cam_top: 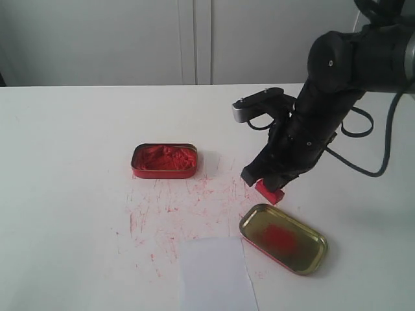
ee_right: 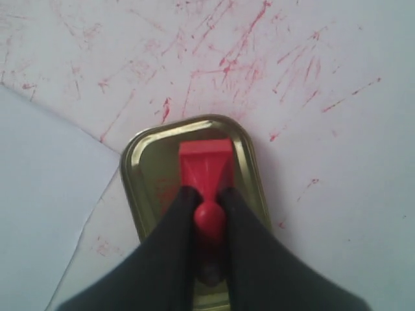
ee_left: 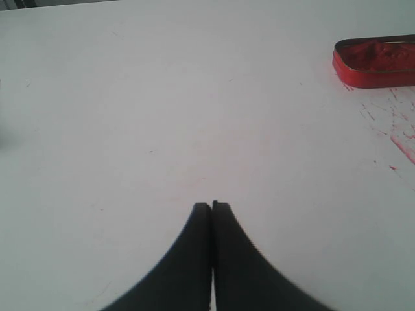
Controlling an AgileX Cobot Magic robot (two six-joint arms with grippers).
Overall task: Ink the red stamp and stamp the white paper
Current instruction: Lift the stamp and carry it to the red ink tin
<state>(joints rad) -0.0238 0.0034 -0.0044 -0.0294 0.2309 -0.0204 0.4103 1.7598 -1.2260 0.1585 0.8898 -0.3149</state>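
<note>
Red stamp (ee_right: 206, 163), glossy plastic with a square block and a rounded knob, sits pinched by its knob between my right gripper's (ee_right: 207, 193) black fingers. It hangs over the gold lid (cam_top: 258, 223), at the lid's end nearest the white paper (cam_top: 214, 275). I can't say for sure whether the block touches the metal. The lid is a shallow oblong tray with rounded corners and a red smear in its middle. The paper, smooth and faintly bluish, lies just beside the lid. Beyond the lid stands the red tin (cam_top: 164, 172) of lumpy red paste. My left gripper (ee_left: 212, 206) has its fingers pressed together on nothing. The white table (cam_top: 65, 162) is streaked with red around the lid, and pale panels back the room.
</note>
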